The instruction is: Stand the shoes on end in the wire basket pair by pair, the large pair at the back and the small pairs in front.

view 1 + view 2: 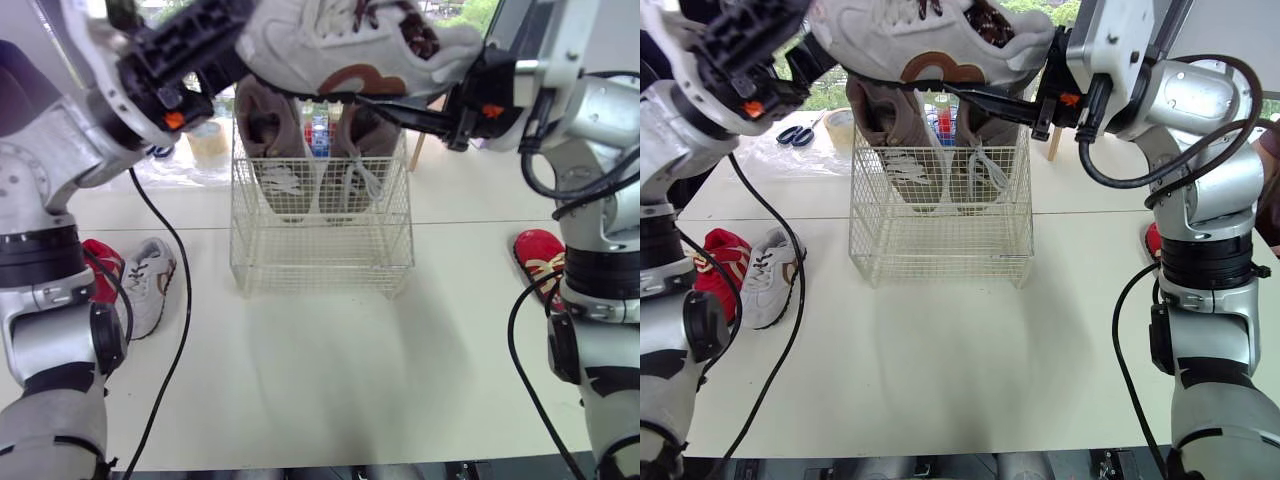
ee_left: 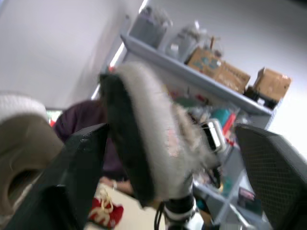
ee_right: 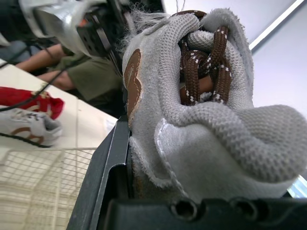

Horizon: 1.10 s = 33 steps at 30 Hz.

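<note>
A white-grey shoe with brown laces (image 1: 360,45) hangs level above the wire basket (image 1: 320,262). My right gripper (image 1: 420,88) is shut on its laced end, one black finger running under the sole. At the other end, my left gripper (image 1: 225,48) is open, with its fingers (image 2: 81,167) either side of the sole and a gap on one side. Two large taupe shoes (image 1: 275,145) (image 1: 365,150) stand on end at the basket's back. A small white shoe (image 1: 150,285) and a red shoe (image 1: 100,265) lie on the table at the left, another red shoe (image 1: 540,258) at the right.
Behind the basket at the left lie scissors (image 1: 793,135), a tape roll (image 1: 840,122) and clear plastic. A person in green trousers (image 3: 81,79) sits past the table's left side. The white table (image 1: 330,380) stretches bare in front of the basket.
</note>
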Motion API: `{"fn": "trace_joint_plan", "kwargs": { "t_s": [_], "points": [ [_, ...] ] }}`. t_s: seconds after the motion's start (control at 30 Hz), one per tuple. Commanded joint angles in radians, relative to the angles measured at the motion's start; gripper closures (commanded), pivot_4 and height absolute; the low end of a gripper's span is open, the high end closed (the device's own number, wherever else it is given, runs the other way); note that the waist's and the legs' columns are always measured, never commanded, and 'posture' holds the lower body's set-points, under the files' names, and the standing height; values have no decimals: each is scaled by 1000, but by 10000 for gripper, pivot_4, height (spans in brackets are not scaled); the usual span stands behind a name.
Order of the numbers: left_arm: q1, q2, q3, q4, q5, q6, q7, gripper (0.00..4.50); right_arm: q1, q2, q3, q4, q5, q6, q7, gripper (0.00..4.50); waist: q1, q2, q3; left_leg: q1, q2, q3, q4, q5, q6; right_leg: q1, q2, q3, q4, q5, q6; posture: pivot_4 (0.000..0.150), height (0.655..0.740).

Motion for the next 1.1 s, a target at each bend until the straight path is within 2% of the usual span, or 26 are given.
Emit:
{"fn": "trace_joint_plan", "kwargs": {
  "t_s": [0.03, 0.17, 0.23, 0.3, 0.33, 0.4, 0.43, 0.57, 0.77, 0.93, 1.1],
  "points": [
    [-46, 4, 28, 8, 14, 22, -42, 23430, -2, 3, -11, -42, 2, -5, 2, 28469, 0, 0, 0, 0, 0, 0, 0, 0, 0, 0, 0, 0, 0, 0, 0, 1500, 7400],
    [-60, -5, 44, 26, 31, 33, -42, 41391, 10, 3, -8, -59, -5, -5, 3, 28469, 0, 0, 0, 0, 0, 0, 0, 0, 0, 0, -1, 0, 0, 0, 0, 1500, 7400],
    [-56, -14, 51, 17, 32, 34, -32, 42413, 16, 3, -6, -67, -5, 3, 2, 28469, 0, 0, 0, 0, 0, 0, 0, 0, 0, 0, -2, 0, 0, 0, 0, 1500, 7400],
    [-45, -26, 67, 6, 30, 15, 0, 42414, 27, 6, -15, -66, 5, 27, -10, 19477, 1, 0, 0, 0, 0, 0, 0, 0, 0, -1, -3, 0, 0, 0, 0, 1500, 7400],
    [-36, -31, 84, -3, 27, 0, 20, 42414, 40, 10, -31, -60, 18, 50, -27, 16561, 1, 0, 0, 0, 0, 0, 0, 0, 0, -1, -3, 0, 0, 0, 0, 1500, 7400],
    [-13, -46, 133, -21, 2, -40, 77, 42414, 78, 18, -84, -40, 72, 118, -67, 4800, 0, 0, 0, 0, 0, 0, 0, 0, 0, -1, -4, 0, 1, 0, 0, 1500, 7400],
    [-3, -56, 155, -33, -6, -60, 101, 42414, 94, 26, -112, -32, 104, 153, -94, 373, 1, 0, 0, -1, 0, -1, 0, 0, -1, -1, -4, 0, 1, 0, 0, 1500, 7400],
    [67, -168, 227, -162, -10, -206, 222, 42414, 126, 188, -286, -8, 328, 308, -380, 373, 1, 0, 0, -1, 0, -1, 0, 1, -2, -1, -5, 1, 1, 0, 0, 1500, 7400],
    [129, -353, 202, -301, 150, -430, 242, 42414, 175, 548, -400, -48, 699, 388, -784, 373, 0, 0, -1, -3, 0, -1, -1, 5, -8, -3, -5, 1, 2, 1, -1, 1500, 7400],
    [138, -421, 156, -321, 173, -463, 246, 42414, 182, 733, -348, -99, 825, 362, -934, 373, -1, 0, 0, -5, 0, 0, 0, 4, -6, -6, -4, 1, 2, 1, 0, 1500, 7400],
    [183, -436, 130, -340, 174, -453, 259, 42414, 176, 725, -309, -122, 846, 364, -928, 373, -1, 0, 0, -5, -1, 0, 0, 2, -2, -5, -2, 0, 2, 1, 0, 1500, 7400]
  ]
}}
